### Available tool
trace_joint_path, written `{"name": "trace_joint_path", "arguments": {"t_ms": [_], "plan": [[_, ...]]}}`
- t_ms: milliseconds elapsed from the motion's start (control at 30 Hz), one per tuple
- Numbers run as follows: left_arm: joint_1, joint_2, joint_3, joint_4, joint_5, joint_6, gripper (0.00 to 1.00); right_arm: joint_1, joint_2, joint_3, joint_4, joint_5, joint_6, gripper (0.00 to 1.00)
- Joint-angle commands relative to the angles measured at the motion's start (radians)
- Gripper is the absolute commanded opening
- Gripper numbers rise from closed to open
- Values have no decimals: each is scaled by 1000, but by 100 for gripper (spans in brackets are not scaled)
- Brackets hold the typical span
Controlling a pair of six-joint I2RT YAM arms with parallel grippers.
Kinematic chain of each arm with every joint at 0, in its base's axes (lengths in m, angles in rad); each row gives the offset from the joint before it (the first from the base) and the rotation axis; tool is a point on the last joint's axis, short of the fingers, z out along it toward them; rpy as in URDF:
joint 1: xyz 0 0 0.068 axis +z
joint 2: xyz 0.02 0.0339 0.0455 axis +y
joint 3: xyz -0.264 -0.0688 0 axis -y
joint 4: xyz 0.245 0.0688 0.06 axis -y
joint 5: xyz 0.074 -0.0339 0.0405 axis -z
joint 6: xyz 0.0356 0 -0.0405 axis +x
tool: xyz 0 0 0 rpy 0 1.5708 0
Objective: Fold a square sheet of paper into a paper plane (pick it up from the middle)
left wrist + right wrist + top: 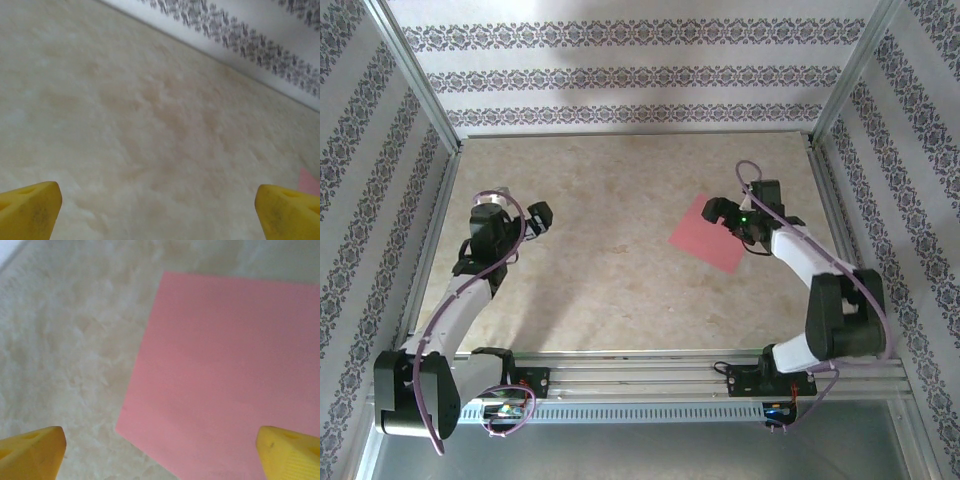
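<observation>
Sheet: the square sheet of paper lies flat and unfolded on the tabletop, right of centre, turned so that one corner points far.
Right jaws: wide apart and empty on the right arm, poised over the sheet's left part.
Left jaws: wide apart and empty on the left arm, over bare tabletop well left of the sheet.
Step in hand: most likely the reach to lift the sheet by its middle; no fold is made yet.
Alignment: one yellow fingertip sits over bare tabletop and the other over pink, so the jaws should shift further onto the sheet.
Grip: flat paper offers no edge, so press lightly and close slowly to raise a ridge.
Risk: the sheet may slide or crumple.
</observation>
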State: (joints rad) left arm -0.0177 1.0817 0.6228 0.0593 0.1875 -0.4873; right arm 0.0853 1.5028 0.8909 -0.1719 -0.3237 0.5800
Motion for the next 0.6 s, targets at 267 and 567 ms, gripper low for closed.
{"name": "trace_joint_path", "arguments": {"t_ms": [267, 567], "plan": [[9, 105, 65, -116, 198, 0, 99, 37, 288, 261, -76, -3, 44, 89], [7, 150, 86, -146, 219, 14, 99, 44, 419, 336, -145, 15, 35, 89]]}}
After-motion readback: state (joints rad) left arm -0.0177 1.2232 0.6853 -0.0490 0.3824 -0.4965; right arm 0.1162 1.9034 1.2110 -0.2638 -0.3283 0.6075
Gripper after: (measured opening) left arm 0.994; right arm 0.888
